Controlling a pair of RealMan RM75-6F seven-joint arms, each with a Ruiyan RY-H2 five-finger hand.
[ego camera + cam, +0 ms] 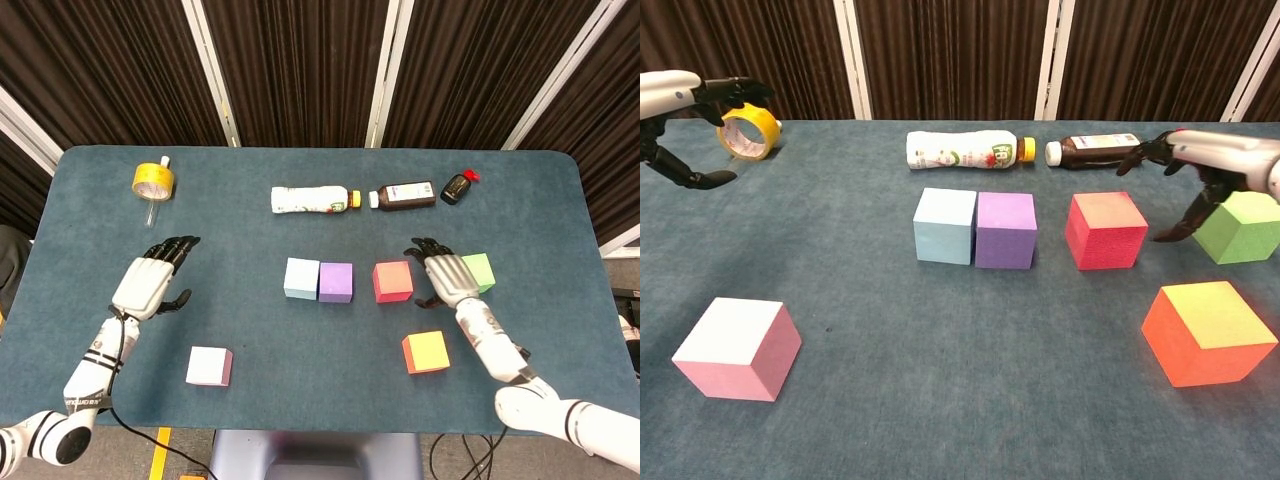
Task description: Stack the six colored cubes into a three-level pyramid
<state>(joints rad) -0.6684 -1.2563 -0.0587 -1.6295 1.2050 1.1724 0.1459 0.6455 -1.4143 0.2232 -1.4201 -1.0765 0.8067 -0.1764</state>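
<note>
Red cube (pixel 393 281) looks light, stiff foam w/ grippy flat sides; right hand (pixel 448 276), fingers apart & empty just beside it, shd squeeze opposite faces.

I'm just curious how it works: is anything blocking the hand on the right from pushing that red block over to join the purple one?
Nothing visible does. The right hand hangs open between the red cube and the green cube, holding nothing. Only bare table lies between the red cube and the purple cube.

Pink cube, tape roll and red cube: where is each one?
pink cube (pixel 208 365), head view, top face.
tape roll (pixel 153 180), head view, yellow outer band.
red cube (pixel 1106 232), chest view, front face.
</note>
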